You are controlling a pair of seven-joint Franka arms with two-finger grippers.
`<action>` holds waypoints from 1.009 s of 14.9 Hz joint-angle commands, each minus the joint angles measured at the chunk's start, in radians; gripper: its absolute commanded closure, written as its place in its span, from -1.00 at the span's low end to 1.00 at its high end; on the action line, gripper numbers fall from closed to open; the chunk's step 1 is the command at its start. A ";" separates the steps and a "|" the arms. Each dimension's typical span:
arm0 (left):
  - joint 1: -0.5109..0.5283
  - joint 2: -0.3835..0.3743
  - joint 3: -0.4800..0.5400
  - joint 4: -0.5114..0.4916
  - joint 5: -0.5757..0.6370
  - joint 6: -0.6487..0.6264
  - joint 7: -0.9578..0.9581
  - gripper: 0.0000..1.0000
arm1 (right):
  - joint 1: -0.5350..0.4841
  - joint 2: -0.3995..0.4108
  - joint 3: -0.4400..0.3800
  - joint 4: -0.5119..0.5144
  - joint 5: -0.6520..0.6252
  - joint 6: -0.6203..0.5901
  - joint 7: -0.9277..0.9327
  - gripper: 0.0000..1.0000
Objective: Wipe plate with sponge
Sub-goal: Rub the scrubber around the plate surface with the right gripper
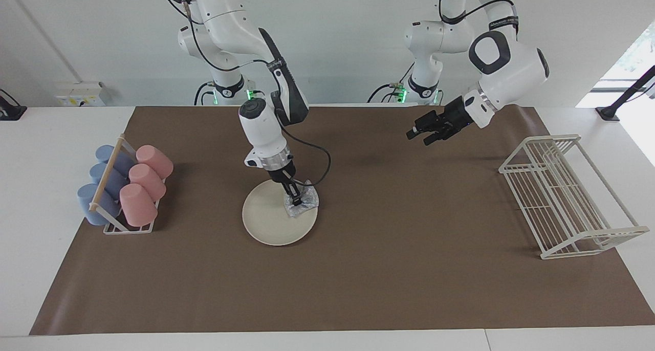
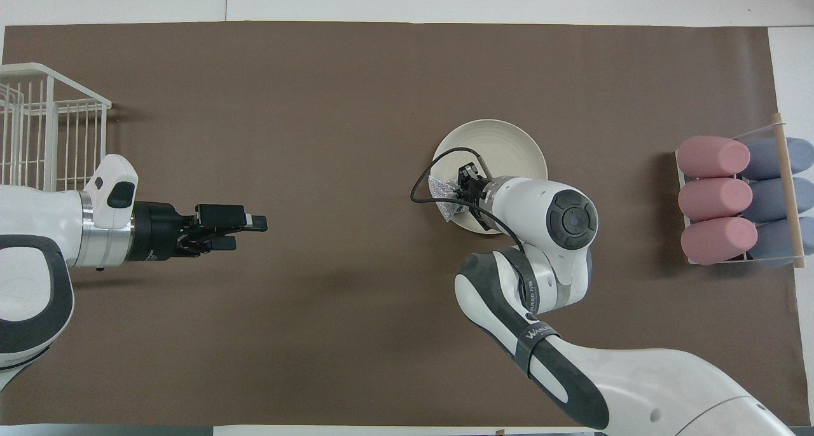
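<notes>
The round cream-white plate (image 1: 271, 218) (image 2: 502, 145) lies on the brown mat. The silvery speckled sponge (image 1: 303, 204) (image 2: 443, 196) rests on the plate's rim at the side toward the left arm's end of the table and hangs a little over it. My right gripper (image 1: 295, 197) (image 2: 459, 185) points down and is shut on the sponge, pressing it on the plate. My left gripper (image 1: 422, 134) (image 2: 251, 222) hangs in the air over bare mat, well apart from the plate, holding nothing.
A white wire rack (image 1: 563, 197) (image 2: 44, 128) stands at the left arm's end of the table. A holder with pink and blue cups (image 1: 125, 184) (image 2: 741, 201) stands at the right arm's end. The brown mat (image 1: 358, 279) covers the table.
</notes>
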 commanded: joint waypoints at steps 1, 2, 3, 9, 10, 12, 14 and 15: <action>-0.003 0.000 0.001 0.008 -0.072 -0.003 -0.018 -1.00 | -0.013 0.057 0.000 0.010 0.010 0.012 -0.008 1.00; -0.003 0.000 0.001 0.008 -0.079 -0.002 -0.017 -1.00 | -0.023 0.057 0.000 0.035 0.009 0.004 -0.010 1.00; -0.003 0.000 0.001 0.008 -0.079 -0.003 -0.018 -1.00 | -0.025 0.054 0.000 0.064 0.009 -0.015 -0.008 1.00; -0.003 -0.002 0.001 0.008 -0.121 -0.003 -0.017 -1.00 | -0.036 -0.035 -0.012 0.253 0.004 -0.373 0.074 1.00; 0.000 -0.002 0.001 0.008 -0.157 -0.005 -0.015 -1.00 | -0.027 -0.056 -0.012 0.260 -0.006 -0.394 0.117 1.00; 0.000 -0.002 -0.001 0.008 -0.243 -0.012 -0.008 -1.00 | -0.002 -0.090 -0.009 0.279 -0.008 -0.439 0.191 1.00; -0.006 -0.002 -0.002 0.017 -0.295 -0.037 -0.006 -1.00 | 0.053 -0.101 -0.012 0.334 -0.046 -0.503 0.278 1.00; -0.007 -0.002 -0.004 0.017 -0.320 -0.051 -0.006 -1.00 | 0.079 -0.101 -0.011 0.368 -0.093 -0.528 0.332 1.00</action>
